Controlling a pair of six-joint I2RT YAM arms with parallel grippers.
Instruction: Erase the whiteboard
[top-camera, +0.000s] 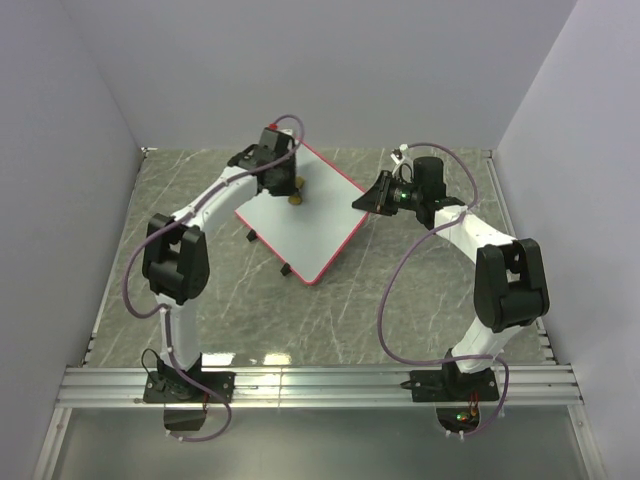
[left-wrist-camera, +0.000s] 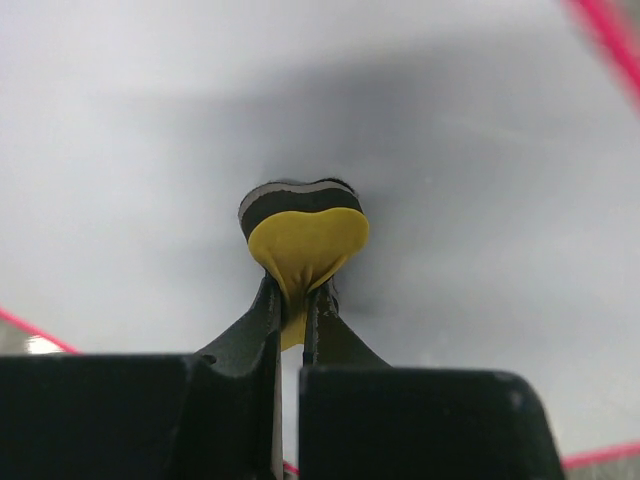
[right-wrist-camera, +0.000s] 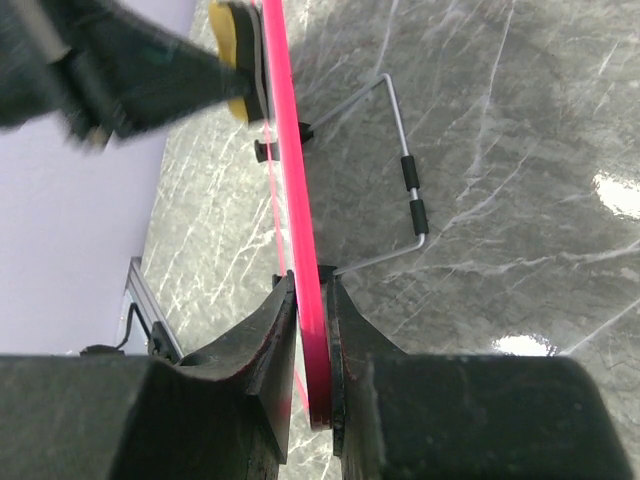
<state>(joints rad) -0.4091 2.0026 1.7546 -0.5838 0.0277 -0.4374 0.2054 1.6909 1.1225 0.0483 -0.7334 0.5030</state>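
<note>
The whiteboard (top-camera: 300, 215), white with a thin pink-red frame, lies tilted across the table's middle. My left gripper (top-camera: 280, 172) hangs over its far corner, shut on a small yellow eraser (left-wrist-camera: 305, 245) whose dark felt face presses on the white surface (left-wrist-camera: 150, 150). The eraser (top-camera: 295, 197) peeks out under the left gripper in the top view. My right gripper (top-camera: 372, 195) is shut on the board's right edge; in the right wrist view the pink frame (right-wrist-camera: 300, 200) runs edge-on between its fingers (right-wrist-camera: 275, 330). The board's wire stand (right-wrist-camera: 400, 170) with black sleeves shows behind it.
Grey marbled tabletop (top-camera: 420, 290) surrounds the board. Pale walls enclose the back and both sides. An aluminium rail (top-camera: 320, 380) runs along the near edge, carrying both arm bases. The board's two small black feet (top-camera: 285, 270) point toward the near side.
</note>
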